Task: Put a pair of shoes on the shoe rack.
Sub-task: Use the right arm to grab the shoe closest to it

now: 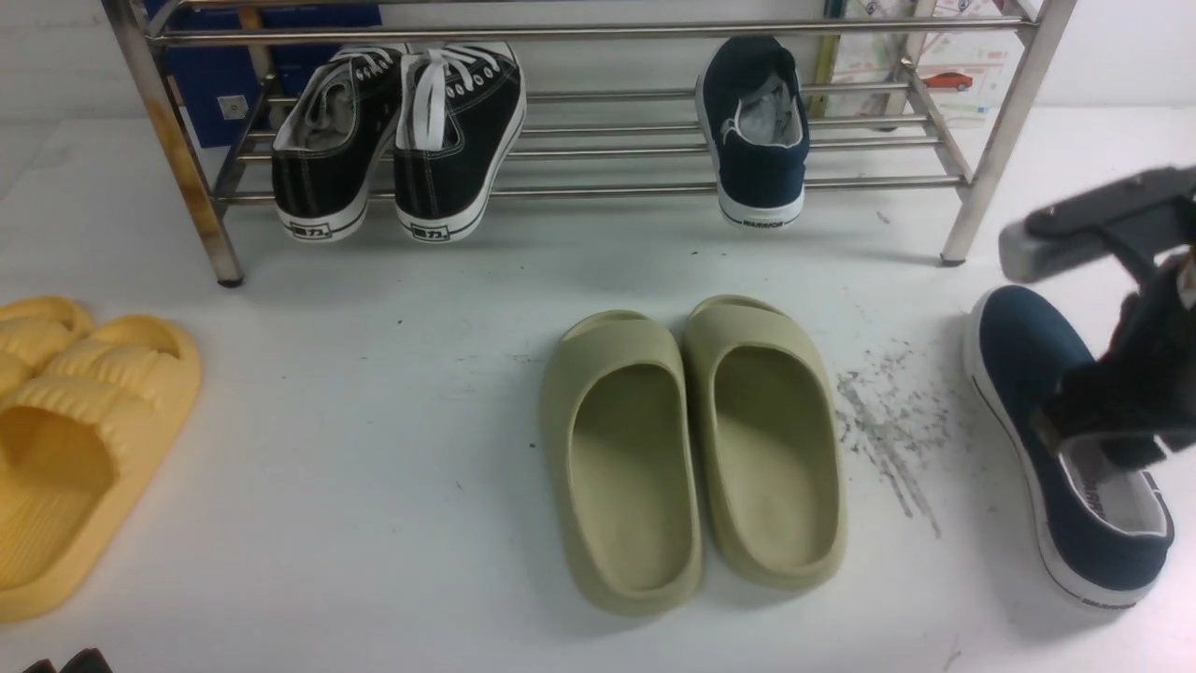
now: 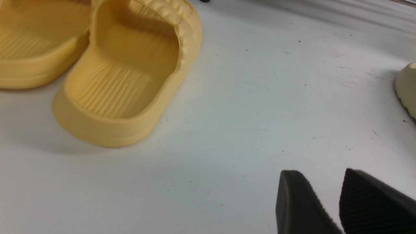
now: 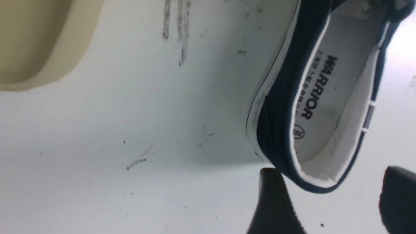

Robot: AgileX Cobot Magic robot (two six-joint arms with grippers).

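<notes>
**A:** How does the right tool [image 3: 331, 170] stand?

**B:** Wide. Its two dark fingers [image 3: 273, 201] straddle the heel of a navy slip-on [image 1: 1023, 374]. One fingertip sits right at the heel's outer edge, though I cannot tell whether it touches. The other is clear of the shoe, with bare bench showing between. It grips nothing.

**A:** And that shoe?

**B:** It lies on its white sole on the white bench [image 1: 374, 421], at the far right. The toe points toward the shoe rack [image 1: 607, 191] and the heel toward the robot. Its grey insole reads WARRIOR.

**A:** Where is the other navy slip-on [image 1: 753, 140]?

**B:** On the rack's lower shelf, right of the middle. It is tilted toe-up toward the back, with its heel hanging over the front bar.

**A:** What lies beyond the right tool?

**B:** Grey scuff marks [image 1: 888, 430] just left of the shoe. Past those, a pair of olive-green slides [image 1: 747, 439] lies side by side, touching, in the middle of the bench.

**A:** And the left tool [image 2: 321, 174]?

**B:** It is low over bare bench. Its fingers are a narrow gap apart with nothing between them. A pair of yellow slides [image 2: 123, 81] lies near it, at the bench's left edge.

**A:** Anything else on the rack?

**B:** Black lace-up sneakers [image 1: 467, 121] with white laces sit on the left of the same shelf, heels out front. The rack's front left leg is rust-stained.
</notes>
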